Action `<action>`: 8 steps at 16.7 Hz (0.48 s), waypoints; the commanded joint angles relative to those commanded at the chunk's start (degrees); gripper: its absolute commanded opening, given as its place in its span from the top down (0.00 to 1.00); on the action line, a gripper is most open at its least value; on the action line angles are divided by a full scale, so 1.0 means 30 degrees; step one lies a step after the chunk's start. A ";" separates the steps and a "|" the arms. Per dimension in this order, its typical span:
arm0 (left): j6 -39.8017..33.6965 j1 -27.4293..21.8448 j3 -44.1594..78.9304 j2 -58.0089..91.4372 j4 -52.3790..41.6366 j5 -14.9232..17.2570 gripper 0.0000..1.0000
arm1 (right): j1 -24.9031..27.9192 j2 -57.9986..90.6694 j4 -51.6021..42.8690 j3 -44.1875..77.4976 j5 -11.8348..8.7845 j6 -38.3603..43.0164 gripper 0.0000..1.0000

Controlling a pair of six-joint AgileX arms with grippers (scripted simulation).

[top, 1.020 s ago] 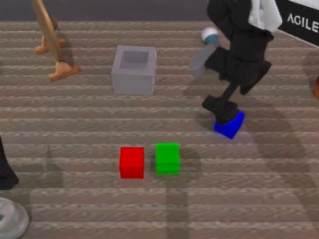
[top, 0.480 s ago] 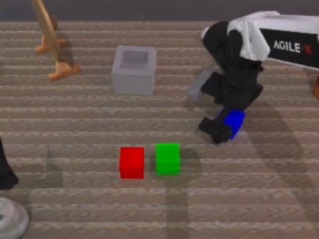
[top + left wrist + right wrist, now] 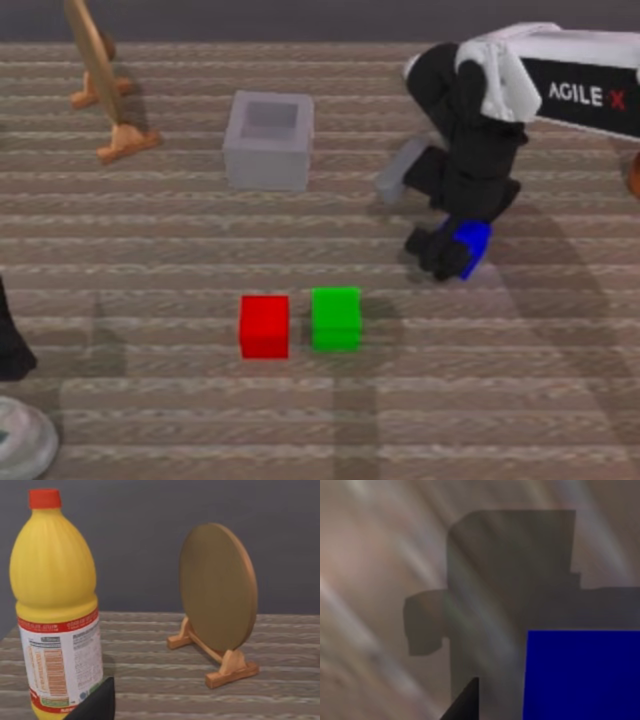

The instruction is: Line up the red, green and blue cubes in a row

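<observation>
My right claw (image 3: 447,252) was closing on the blue cube (image 3: 470,243), still on the tabletop (image 3: 500,400); a moment before it only stood over it. The red cube (image 3: 264,326) and green cube (image 3: 336,319) waited side by side, so the blue one could join at their right. My left arm stayed parked at the left edge.

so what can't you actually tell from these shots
- Top view: the right pincer covers most of the blue cube; whether it is gripped cannot be seen.
- Right wrist view: the blue cube is cut off by the edge.
- Left wrist view: no cubes appear; the yellow bottle is cropped.
</observation>
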 joint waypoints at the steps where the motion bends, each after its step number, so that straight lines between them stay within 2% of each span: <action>1: 0.0000 0.0000 0.0000 0.0000 0.0000 0.0000 0.00 | 0.0000 0.0000 0.0000 0.0000 0.0000 0.0000 0.60; 6: 0.0000 0.0000 0.0000 0.0000 0.0000 0.0000 0.00 | 0.0000 0.0000 0.0000 0.0000 0.0000 0.0000 0.98; 8: 0.0000 0.0000 0.0000 0.0000 0.0000 0.0000 0.00 | 0.0000 0.0000 0.0000 0.0000 0.0000 0.0000 1.00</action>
